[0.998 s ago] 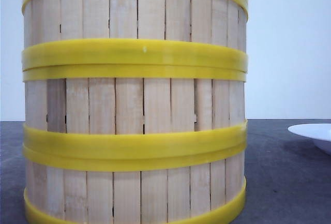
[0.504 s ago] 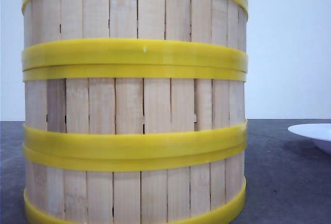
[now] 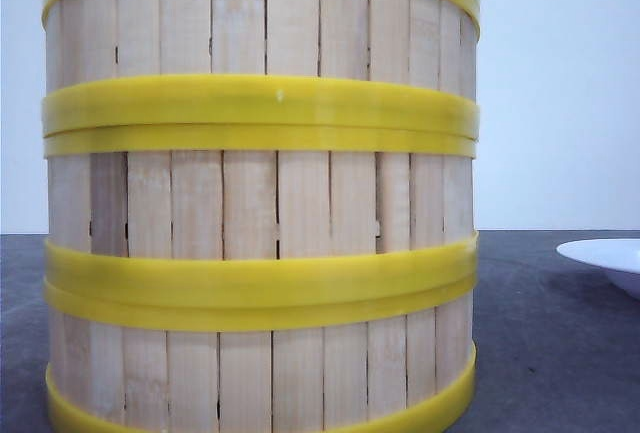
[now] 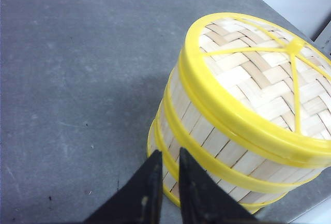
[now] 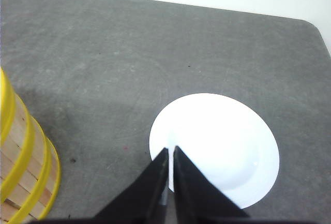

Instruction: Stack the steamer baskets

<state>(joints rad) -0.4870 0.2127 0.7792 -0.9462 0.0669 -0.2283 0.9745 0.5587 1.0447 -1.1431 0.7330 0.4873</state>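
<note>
Three steamer baskets stand stacked in one column that fills the front view: the top one [image 3: 260,23], the middle one [image 3: 260,203] and the bottom one [image 3: 260,373]. Their pale slat walls are banded by yellow rims. In the left wrist view the stack [image 4: 207,141] carries a woven yellow-rimmed lid [image 4: 258,74] on top. My left gripper [image 4: 169,154] hangs slightly open and empty above the table, just beside the stack's lower wall. My right gripper [image 5: 170,150] is shut and empty over the near edge of the white plate, with the stack [image 5: 20,167] off to one side.
A white plate [image 5: 217,146] lies on the grey table [image 5: 129,53] to the right of the stack, and its rim [image 3: 605,253] shows at the right edge of the front view. The table's rounded far corner [image 5: 315,27] lies beyond the plate.
</note>
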